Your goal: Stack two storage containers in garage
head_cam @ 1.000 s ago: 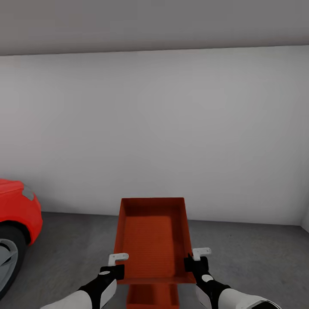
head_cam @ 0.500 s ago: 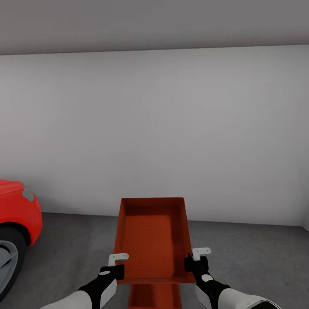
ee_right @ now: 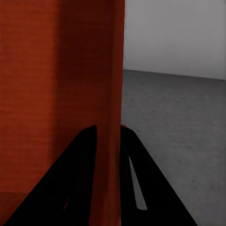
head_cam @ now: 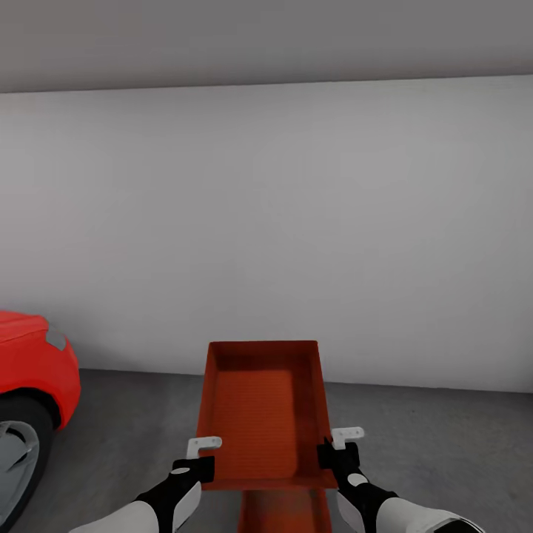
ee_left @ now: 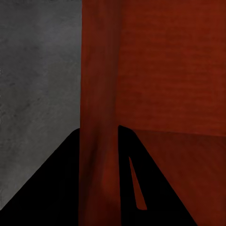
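Garage scene: white wall (head_cam: pixel 296 222) ahead, grey concrete floor (head_cam: pixel 444 437), red car (head_cam: pixel 33 370) at the head view's left edge. Both arms carry one storage container (head_cam: pixel 263 407), orange-red, open top, held roughly level in front of the trunk, raised above the floor. Left tool (head_cam: pixel 198 463) clamps the container's left wall near the robot-side corner; right tool (head_cam: pixel 339 451) clamps the right wall at the matching spot.

Left wrist view: dark fingers (ee_left: pixel 61 188) sit on either side of the red wall (ee_left: pixel 99 94), pinched on it, grey floor beyond. Right wrist view: same picture, fingers (ee_right: pixel 141 188) closed narrow on the wall (ee_right: pixel 110 70), floor and white wall behind.

Second container (head_cam: pixel 281 514) lies on the floor below the carried one, a strip of it showing under the near rim at the bottom of the head view. It sits offset a bit to the right of the carried bin's centre.

Step in hand, as I judge it: stacking phase, first bin already down on the garage floor, second one hovering over it, not yet seated.

Next move calls for lining the carried bin up over the lower one, likely a small shift right and back toward the robot, then lowering both arms evenly so the bin stays level and drops into or onto the lower rim. Then widen both tools. Risk: uneven lowering tilts the bin, or it catches one rim and slides off.
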Controlling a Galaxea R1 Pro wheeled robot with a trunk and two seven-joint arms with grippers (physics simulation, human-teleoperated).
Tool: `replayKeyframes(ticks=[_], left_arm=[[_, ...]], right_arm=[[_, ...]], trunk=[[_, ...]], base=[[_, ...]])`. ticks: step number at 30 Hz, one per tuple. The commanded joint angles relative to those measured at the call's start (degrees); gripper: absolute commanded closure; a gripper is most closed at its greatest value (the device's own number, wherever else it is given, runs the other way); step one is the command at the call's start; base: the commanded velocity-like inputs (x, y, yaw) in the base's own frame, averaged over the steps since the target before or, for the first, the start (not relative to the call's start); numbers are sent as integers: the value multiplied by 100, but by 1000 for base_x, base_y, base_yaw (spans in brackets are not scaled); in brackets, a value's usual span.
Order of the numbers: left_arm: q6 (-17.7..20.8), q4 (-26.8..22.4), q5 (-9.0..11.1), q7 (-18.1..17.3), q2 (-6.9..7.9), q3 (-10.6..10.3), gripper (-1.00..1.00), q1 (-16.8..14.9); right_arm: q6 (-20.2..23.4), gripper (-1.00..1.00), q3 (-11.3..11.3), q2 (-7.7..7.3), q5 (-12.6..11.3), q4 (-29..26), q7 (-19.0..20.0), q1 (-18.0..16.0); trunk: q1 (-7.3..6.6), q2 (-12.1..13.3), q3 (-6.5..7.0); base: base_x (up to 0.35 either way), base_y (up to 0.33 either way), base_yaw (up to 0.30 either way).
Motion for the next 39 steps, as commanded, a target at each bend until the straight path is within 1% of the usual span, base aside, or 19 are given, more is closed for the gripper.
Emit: replayKeyframes(ticks=[1, 7, 14, 17, 39], left_arm=[[8, -27, 19, -2, 0, 41, 100, -1], [8, -27, 19, -2, -2, 41, 100, -1], [8, -27, 19, -2, -1, 41, 100, -1], [8, -27, 19, -2, 0, 41, 100, -1], [8, -27, 19, -2, 0, 41, 100, -1]], right_arm=[[-10, 100, -271, 0, -54, 15, -5, -3], [-7, 100, -273, 6, -54, 15, -11, -3], [-22, 100, -276, 11, -54, 15, -15, -3], [-23, 100, -279, 2, -57, 15, -10, -3], [-7, 100, -275, 5, -54, 15, -14, -3]], trunk=[[2, -3, -1], [2, -3, -1], [2, -3, -1], [2, -3, -1], [2, -3, -1]], base=[[45, 103, 0], [15, 35, -26], [1, 3, -217], [0, 0, -101], [0, 0, -2]])
